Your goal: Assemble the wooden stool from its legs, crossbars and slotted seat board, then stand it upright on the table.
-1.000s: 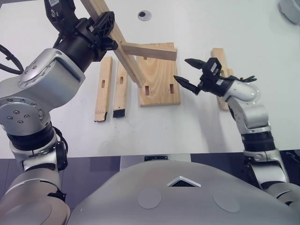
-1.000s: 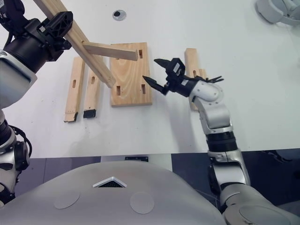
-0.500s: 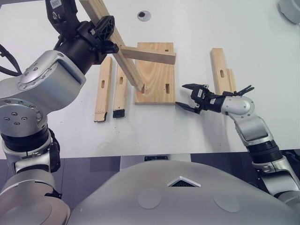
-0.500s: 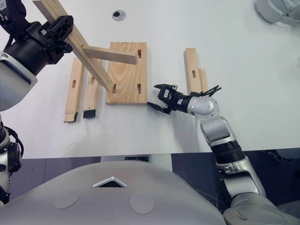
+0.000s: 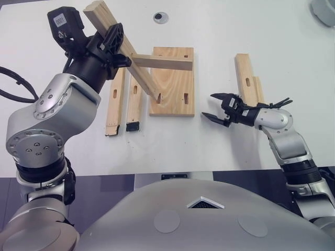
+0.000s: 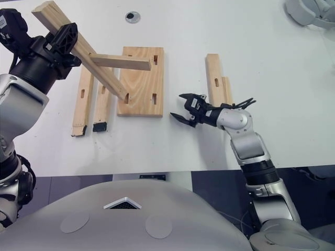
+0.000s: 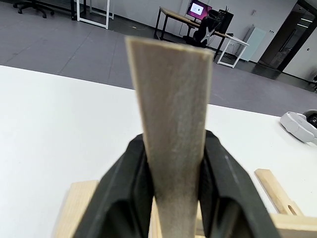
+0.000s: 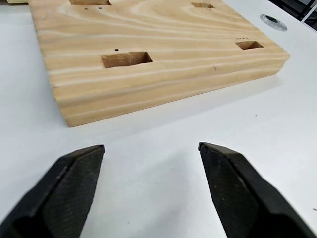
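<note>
The left gripper (image 5: 112, 44) is clamped on a slanted leg (image 5: 99, 13), a crossbar (image 5: 165, 63) jutting from it over the slotted seat board (image 5: 175, 91) flat on the table (image 5: 272, 31) — the leg's lower end meets the board, but whether it sits in a slot I can't tell. The right gripper (image 5: 215, 107) hovers, jaws apart, just off the board's near right corner; two legs (image 5: 116, 97) lie left of the board, partly hidden.

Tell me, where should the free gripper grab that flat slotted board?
Probably the right long edge of the seat board near its front corner, coming in low from the robot's right. It lies flat and looks too wide to span from above; the open right gripper sits beside that corner, and the leg assembly held by the left gripper crowds its left side.
</note>
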You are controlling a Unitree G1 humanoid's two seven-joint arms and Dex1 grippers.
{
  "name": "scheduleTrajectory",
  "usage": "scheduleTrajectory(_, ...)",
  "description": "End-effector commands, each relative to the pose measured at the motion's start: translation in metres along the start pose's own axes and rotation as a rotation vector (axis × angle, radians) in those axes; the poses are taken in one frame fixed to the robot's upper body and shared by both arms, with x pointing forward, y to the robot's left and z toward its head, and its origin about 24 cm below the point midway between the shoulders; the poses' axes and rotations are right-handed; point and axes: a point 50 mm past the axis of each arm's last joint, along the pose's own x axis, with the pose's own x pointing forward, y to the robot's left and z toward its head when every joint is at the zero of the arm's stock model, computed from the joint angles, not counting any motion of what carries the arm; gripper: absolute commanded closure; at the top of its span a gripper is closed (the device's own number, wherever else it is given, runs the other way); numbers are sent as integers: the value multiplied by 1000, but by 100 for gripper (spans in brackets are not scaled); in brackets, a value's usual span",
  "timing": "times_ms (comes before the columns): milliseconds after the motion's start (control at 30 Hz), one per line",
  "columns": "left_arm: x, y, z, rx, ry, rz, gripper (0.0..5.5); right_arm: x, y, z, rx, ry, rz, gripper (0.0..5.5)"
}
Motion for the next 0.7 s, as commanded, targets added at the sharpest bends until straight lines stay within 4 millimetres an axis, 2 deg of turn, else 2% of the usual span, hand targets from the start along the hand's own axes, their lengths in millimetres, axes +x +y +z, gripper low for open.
scheduleTrajectory(33,0,0,0,-16,-23,-15,448,12,-5,5,-31,-14,-29,194)
scheduleTrajectory(133,-1,3,-10,-33,0,2,448,11,-11,5,-41,-14,-60,194)
scheduleTrajectory(333,-6,0,-15,33,-13,10,448,3,-15,1,-38,-9,-79,194)
scheduleTrajectory(700,-1,3,-28,77,-55,97,448,1,-12,2,-20,-17,-75,194)
